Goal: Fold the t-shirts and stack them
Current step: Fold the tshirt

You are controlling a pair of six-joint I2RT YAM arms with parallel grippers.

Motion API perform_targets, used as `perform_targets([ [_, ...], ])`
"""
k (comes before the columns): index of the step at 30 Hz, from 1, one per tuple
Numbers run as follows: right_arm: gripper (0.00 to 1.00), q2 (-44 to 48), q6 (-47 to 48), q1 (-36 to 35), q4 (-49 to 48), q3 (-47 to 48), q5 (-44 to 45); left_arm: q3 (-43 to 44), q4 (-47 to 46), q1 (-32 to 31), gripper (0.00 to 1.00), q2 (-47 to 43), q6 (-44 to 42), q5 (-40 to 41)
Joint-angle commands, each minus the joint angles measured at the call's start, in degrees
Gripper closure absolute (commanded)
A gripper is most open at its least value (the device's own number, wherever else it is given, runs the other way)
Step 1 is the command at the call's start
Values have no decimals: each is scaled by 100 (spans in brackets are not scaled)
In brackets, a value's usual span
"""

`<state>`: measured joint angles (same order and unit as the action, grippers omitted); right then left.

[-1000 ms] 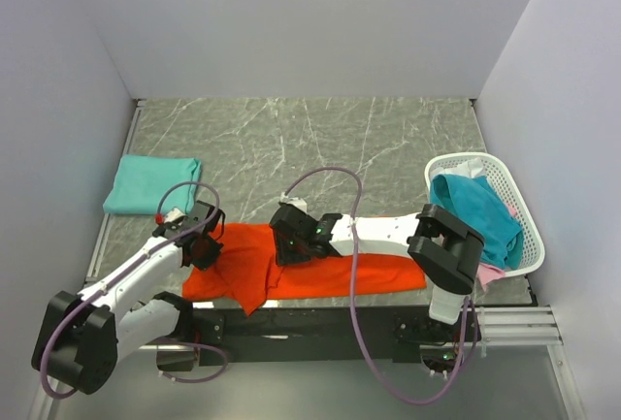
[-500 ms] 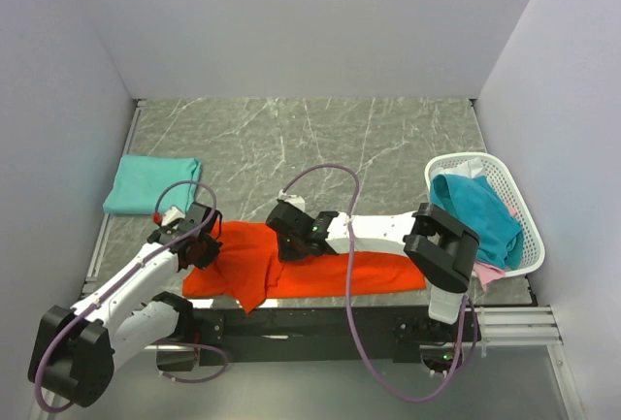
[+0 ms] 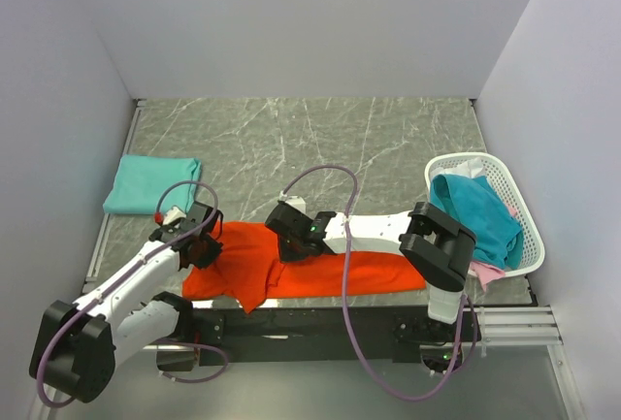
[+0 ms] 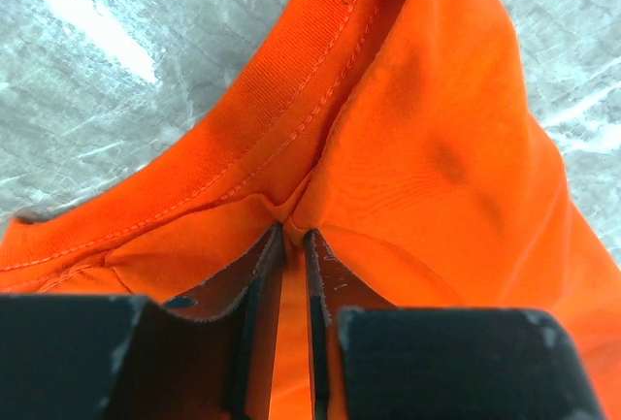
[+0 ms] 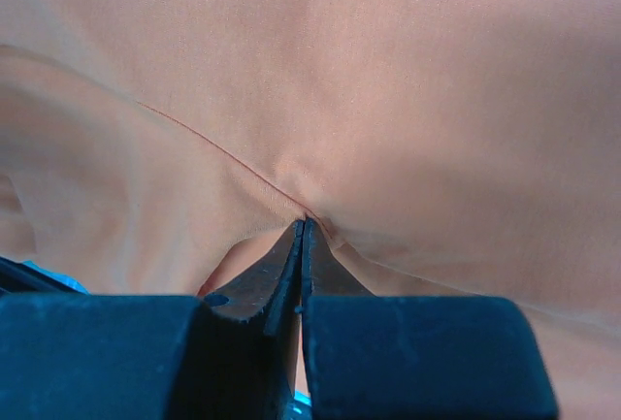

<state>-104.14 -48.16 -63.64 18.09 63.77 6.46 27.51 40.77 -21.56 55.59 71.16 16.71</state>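
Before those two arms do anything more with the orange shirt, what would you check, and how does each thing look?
1. Grip of the right hand on the orange t-shirt: ok. Its fingers are shut, with cloth puckered at the tips.
2. Grip of the left hand on the shirt: cannot tell. Its fingers stand slightly apart, with cloth bunched at them.
3. Shirt lying flat: not ok. Its left part is rumpled.
4. The folded teal t-shirt apart from both arms: ok.
5. The basket apart from the orange shirt: ok.
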Motion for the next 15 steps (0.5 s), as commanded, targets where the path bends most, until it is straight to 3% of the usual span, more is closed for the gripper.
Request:
perform_targets([
  [1,95,78,0,-17,81,233,189,71,-228,-6,78,92,-93,-80],
  [4,96,78,17,-17,90,233,180,123,-254,-6,76,92,-163,-124],
  [9,97,69,26,-26,116,250,207,185,-272,-6,62,-48,-234,-212],
  [15,97,43,44,-17,107,259,145,211,-202,-6,62,-57,-242,-344],
])
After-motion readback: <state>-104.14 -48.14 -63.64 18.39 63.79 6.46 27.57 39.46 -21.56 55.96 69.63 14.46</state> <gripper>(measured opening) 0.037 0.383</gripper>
